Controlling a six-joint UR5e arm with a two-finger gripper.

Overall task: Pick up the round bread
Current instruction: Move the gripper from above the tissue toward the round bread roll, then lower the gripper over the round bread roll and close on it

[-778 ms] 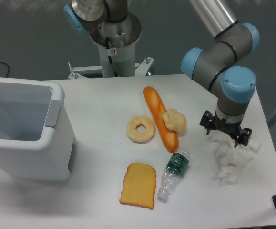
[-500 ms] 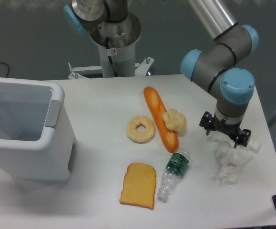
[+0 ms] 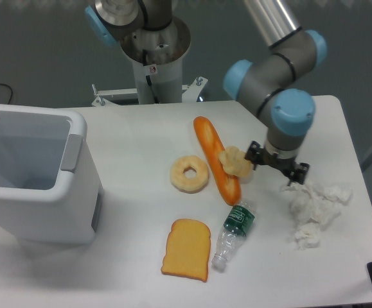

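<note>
round bread point(image 3: 235, 162) sits on the white table point(image 3: 134, 135), pale yellow and lumpy, resting against the right side of the long orange baguette point(image 3: 216, 159) near its lower half. the tool point(image 3: 277, 168) is just right of the bun, low over the table, dark fingers spread apart with nothing between them, so released; one finger is close to the bun's right edge, cannot tell if it touches. grey arm with light blue joint caps rises from the tool up toward the top of the view.

ring-shaped bread point(image 3: 189, 174) with a hole lies left of the baguette, just beside it, apart from the bun. below the bun, a clear plastic bottle point(image 3: 232, 233) with a green label lies on its side, tilted, cap end pointing down-left. slice of toast point(image 3: 186, 249) lies flat left of the bottle, near the front edge. crumpled white tissue point(image 3: 313, 211) is heaped to the right of the tool, near the right side of the table. a white bin point(image 3: 35, 173) with an open top stands at the left end of the table, well apart from the breads. robot base pedestal point(image 3: 152, 61) stands behind the table at the back, centre.
</note>
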